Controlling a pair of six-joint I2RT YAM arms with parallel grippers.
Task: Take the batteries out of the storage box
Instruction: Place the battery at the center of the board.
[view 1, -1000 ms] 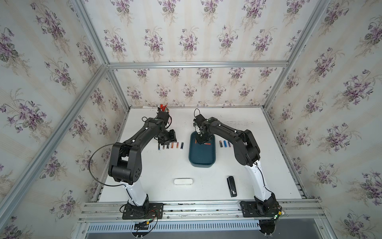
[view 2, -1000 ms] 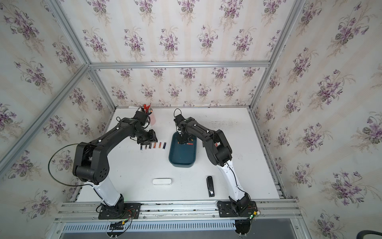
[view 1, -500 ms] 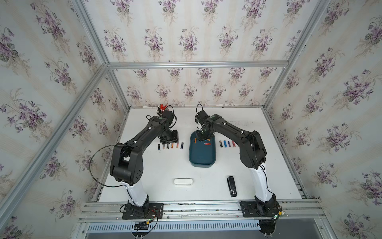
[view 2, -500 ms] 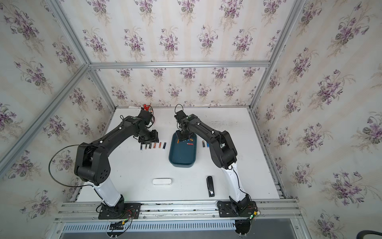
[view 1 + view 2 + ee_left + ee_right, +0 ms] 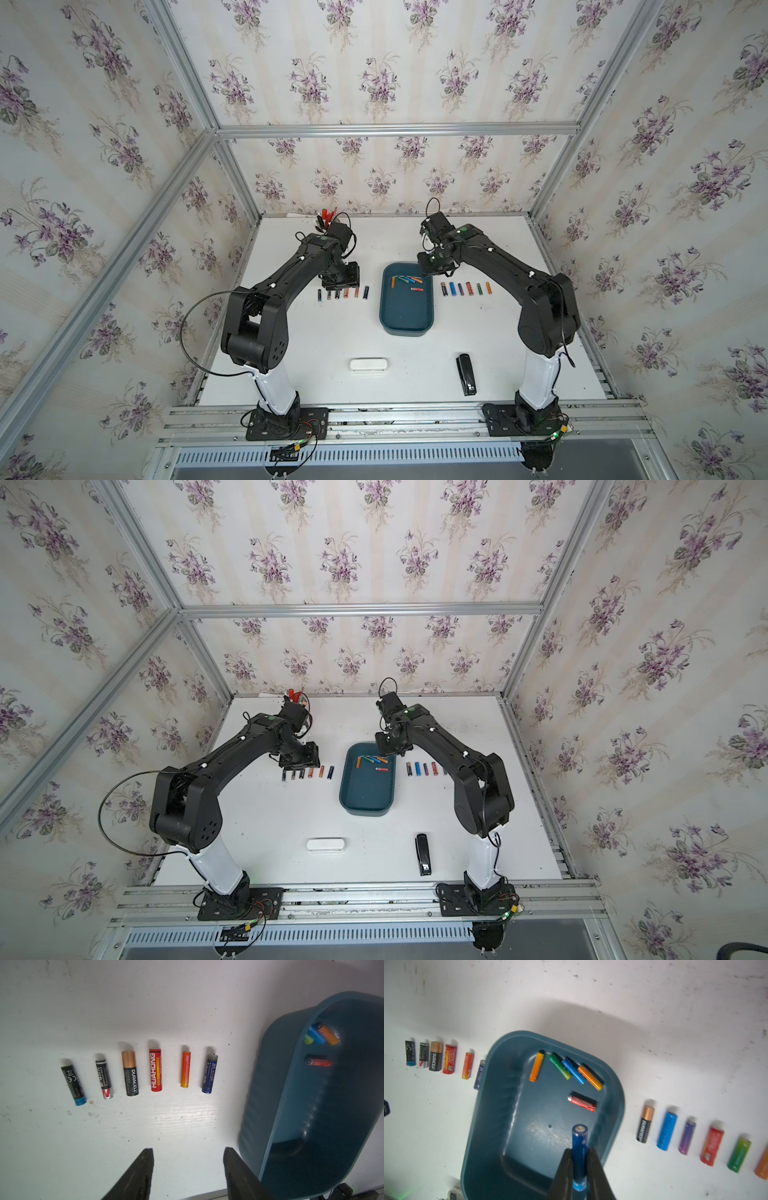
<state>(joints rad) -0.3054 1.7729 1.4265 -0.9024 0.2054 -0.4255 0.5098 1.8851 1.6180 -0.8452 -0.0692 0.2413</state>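
The teal storage box (image 5: 405, 316) (image 5: 365, 793) sits mid-table. Several batteries lie at its far end: an orange one (image 5: 536, 1067), a green one (image 5: 559, 1066), a blue one (image 5: 573, 1071), another orange one (image 5: 590, 1077) and a red one (image 5: 582, 1101). My right gripper (image 5: 579, 1150) (image 5: 432, 268) is shut on a dark blue battery (image 5: 580, 1136), held above the box's far right corner. My left gripper (image 5: 188, 1150) (image 5: 341, 282) hangs open and empty over bare table, just left of the box wall (image 5: 259, 1095).
Two rows of batteries lie on the table: one left of the box (image 5: 343, 293) under my left gripper, one to its right (image 5: 465, 288). A white oblong case (image 5: 368, 365) and a black stapler (image 5: 466, 374) lie near the front. A cup of pens (image 5: 328, 218) stands at the back left.
My right gripper has lifted out of the box's far end and shifted right, carrying the dark blue battery. The left arm has hardly moved.
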